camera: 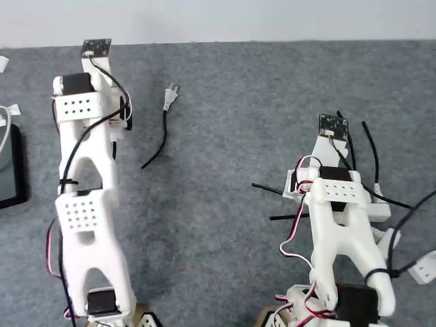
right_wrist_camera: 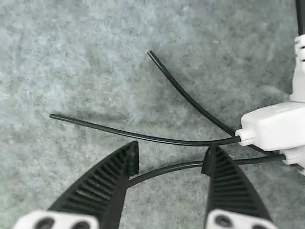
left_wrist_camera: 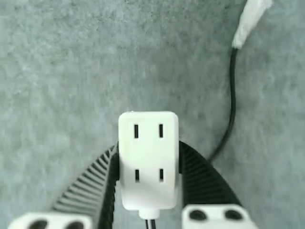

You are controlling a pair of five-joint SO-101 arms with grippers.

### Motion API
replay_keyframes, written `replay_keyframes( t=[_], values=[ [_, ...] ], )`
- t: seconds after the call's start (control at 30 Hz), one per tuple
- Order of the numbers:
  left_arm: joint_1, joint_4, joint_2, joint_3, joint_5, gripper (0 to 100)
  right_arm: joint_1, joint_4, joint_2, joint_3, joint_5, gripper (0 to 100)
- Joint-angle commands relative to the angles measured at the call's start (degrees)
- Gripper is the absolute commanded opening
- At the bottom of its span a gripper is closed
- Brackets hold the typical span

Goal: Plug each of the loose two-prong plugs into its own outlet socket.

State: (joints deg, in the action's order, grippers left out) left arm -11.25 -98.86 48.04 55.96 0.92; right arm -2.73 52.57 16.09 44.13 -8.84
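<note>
From above, the left arm [camera: 85, 170] lies toward the far left corner of the tabletop [camera: 225, 136]. A loose plug [camera: 170, 92] lies near the far edge, just beside that arm.

On the left wrist, the left gripper [left_wrist_camera: 148, 151] squeezes a white outlet [left_wrist_camera: 148, 143]. Both its sockets are empty.

On the right wrist, the right gripper [right_wrist_camera: 172, 155] is spread wide over black cords [right_wrist_camera: 143, 136], holding nothing. A white piece [right_wrist_camera: 271, 126] lies near; I cannot tell if it is a plug.

I think the plugging is well along. Next, a plug must be picked up and its prongs lined up with the slots.
</note>
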Motion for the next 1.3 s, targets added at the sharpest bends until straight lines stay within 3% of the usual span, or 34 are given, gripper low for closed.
replay_keyframes(
  t=[0.0,0.13,0.33,0.43,0.53,0.83,1.03,1.27],
  values=[
    [1.0,-1.1,-13.7,-16.0,-0.2,1,0.5,-0.9,-0.2,-0.7,-0.7,21.2],
    [-0.4,5.8,-22.7,-32.8,1.4,1,0.5,-0.9,-0.2,-0.6,-1.0,21.2],
    [-0.6,28.0,-32.7,-64.0,1.6,1,5.8,-0.7,-0.2,-2.4,-1.6,21.1],
    [0.4,36.8,-36.0,-74.9,-1.1,1,9.3,-0.8,-0.2,-5.4,-6.3,17.7],
    [-1.2,39.6,-38.7,-78.5,-5.6,1,12.4,-0.5,-0.2,-10.0,-10.0,14.3],
    [-5.7,42.5,-44.4,-88.8,-6.1,1,27.0,-6.5,-9.1,-19.9,-23.1,18.4],
    [-5.7,46.6,-54.5,-99.9,-5.5,1,37.1,-6.0,-24.7,-36.2,-24.3,18.4],
    [-7.9,48.7,-57.3,-102.1,-5.5,1,39.0,-6.0,-42.1,-56.7,-24.4,18.4]
  ],
)
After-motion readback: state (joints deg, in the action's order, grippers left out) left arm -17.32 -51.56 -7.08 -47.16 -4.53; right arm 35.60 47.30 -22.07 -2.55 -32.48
